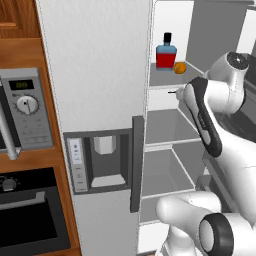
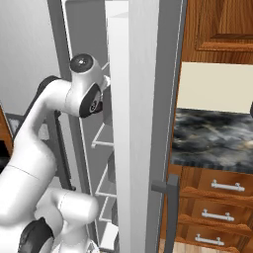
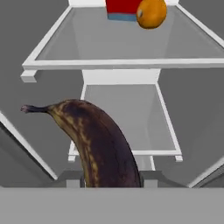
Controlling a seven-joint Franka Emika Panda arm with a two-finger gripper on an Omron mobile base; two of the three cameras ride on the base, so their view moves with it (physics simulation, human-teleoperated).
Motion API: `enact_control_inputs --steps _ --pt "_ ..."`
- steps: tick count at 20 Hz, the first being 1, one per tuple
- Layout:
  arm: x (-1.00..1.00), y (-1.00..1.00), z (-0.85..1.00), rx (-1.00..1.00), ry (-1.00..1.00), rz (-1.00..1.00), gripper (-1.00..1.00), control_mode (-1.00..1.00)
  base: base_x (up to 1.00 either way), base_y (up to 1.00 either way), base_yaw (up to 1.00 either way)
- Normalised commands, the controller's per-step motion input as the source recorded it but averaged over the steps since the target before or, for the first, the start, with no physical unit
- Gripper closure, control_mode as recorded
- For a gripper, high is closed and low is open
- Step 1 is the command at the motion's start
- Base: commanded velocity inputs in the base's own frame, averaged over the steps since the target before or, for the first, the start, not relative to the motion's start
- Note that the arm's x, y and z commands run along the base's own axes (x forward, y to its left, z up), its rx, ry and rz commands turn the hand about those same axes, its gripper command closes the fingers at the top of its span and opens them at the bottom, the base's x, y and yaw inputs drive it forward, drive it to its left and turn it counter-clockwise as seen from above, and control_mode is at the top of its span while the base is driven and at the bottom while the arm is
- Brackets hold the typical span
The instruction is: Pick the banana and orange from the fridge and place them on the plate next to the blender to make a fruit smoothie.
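My gripper (image 3: 111, 181) is shut on the banana (image 3: 105, 148), a dark brown, yellow-flecked fruit whose stem points left. It hangs in front of the open fridge's (image 1: 100, 75) pale shelves. In the left base view the banana's stem tip (image 1: 173, 92) pokes out beside my hand, just below the upper shelf. The orange (image 3: 151, 13) sits on that upper shelf (image 3: 122, 63), above and beyond the banana, touching a red-and-blue bottle (image 3: 122, 8). The left base view shows the orange (image 1: 180, 67) to the right of the bottle (image 1: 166, 52). The plate and the blender are out of view.
The fridge's closed left door carries a grey dispenser panel (image 1: 102, 160) and a dark handle (image 1: 137, 162). A silver microwave (image 1: 25, 110) and a black oven (image 1: 30, 210) stand to the left. The open right door (image 2: 133, 123) stands edge-on beside a dark marble counter (image 2: 212, 133) with drawers.
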Motion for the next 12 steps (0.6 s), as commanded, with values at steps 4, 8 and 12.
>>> enact_control_inputs --steps 4,8,12 --pt "-1.0 0.12 -0.68 -0.08 0.16 0.1 1.0 -1.0 0.0 0.0 0.0" --pt "-0.78 0.03 -0.25 -0.09 -0.04 0.11 1.0 -1.0 0.0 0.0 0.0" --pt "-0.59 0.13 -0.01 -0.04 0.0 0.14 1.0 -1.0 0.0 0.0 0.0"
